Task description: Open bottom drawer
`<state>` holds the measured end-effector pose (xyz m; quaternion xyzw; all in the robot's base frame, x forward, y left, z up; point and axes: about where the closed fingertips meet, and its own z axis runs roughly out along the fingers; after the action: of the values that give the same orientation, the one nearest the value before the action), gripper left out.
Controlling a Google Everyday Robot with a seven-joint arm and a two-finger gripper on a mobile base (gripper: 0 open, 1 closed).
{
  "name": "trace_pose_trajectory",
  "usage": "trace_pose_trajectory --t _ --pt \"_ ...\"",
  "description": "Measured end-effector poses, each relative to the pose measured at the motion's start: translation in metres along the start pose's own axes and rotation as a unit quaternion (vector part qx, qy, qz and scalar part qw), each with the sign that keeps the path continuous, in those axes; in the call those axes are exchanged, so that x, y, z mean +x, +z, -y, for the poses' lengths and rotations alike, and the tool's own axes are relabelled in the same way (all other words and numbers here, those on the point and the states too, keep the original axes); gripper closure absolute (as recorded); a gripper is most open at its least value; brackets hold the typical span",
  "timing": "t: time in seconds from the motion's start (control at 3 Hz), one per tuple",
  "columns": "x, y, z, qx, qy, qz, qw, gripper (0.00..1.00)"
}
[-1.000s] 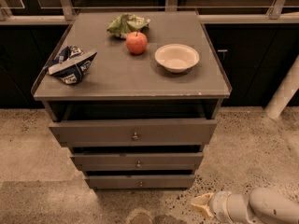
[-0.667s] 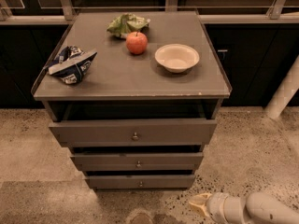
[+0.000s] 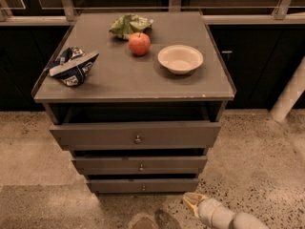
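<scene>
Speckled stone floor [image 3: 257, 147]; dark glazed cabinetry behind; white post [image 3: 289, 93] at 3 o'clock.

Item 1. Grey-brown drawer unit, centre of view, with a flat worktop [image 3: 119, 82].
- Red apple [image 3: 139, 44], upright, toward 12 o'clock on the worktop.
- Crumpled green wrapper [image 3: 129, 25], just behind the apple, touching or nearly so.
- Cream bowl [image 3: 180, 59], empty, at 2 o'clock, near the apple but apart.
- Blue-and-white snack bag [image 3: 72, 67], crumpled, at 9 o'clock by the left edge.

Item 2. Three drawer fronts, stacked, each with a small round knob.
- Top drawer [image 3: 95, 136]: the widest, with a dark gap above it.
- Middle drawer [image 3: 105, 166]: mid-sized.
- Bottom drawer [image 3: 114, 185]: the narrowest, lowest, just above the floor at 6 o'clock; knob [image 3: 143, 188] central and untouched.

Item 3. Robot arm [image 3: 228, 218], pale and segmented, entering from the 5 o'clock corner, lying low and nearly level, pointed toward 10 o'clock.
- Pincer [image 3: 192, 203]: yellowish tip, low over the floor, at 4 o'clock from the bottom drawer's knob, near the front's right end, apart from it. Spread or pressed together: cannot tell.
</scene>
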<state>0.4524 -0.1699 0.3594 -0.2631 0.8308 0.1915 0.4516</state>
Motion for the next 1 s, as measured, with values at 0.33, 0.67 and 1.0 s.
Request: trace_pose_trajectory --t 0.33,0.67,1.0 --pt "-0.001 0.000 0.001 0.000 -0.001 0.000 1.0000 1.00" --pt "0.015 0.024 0.002 -0.008 0.006 -0.006 0.9999 1.00" --pt "0.032 0.057 0.009 -0.010 0.014 -0.005 0.9998 1.00"
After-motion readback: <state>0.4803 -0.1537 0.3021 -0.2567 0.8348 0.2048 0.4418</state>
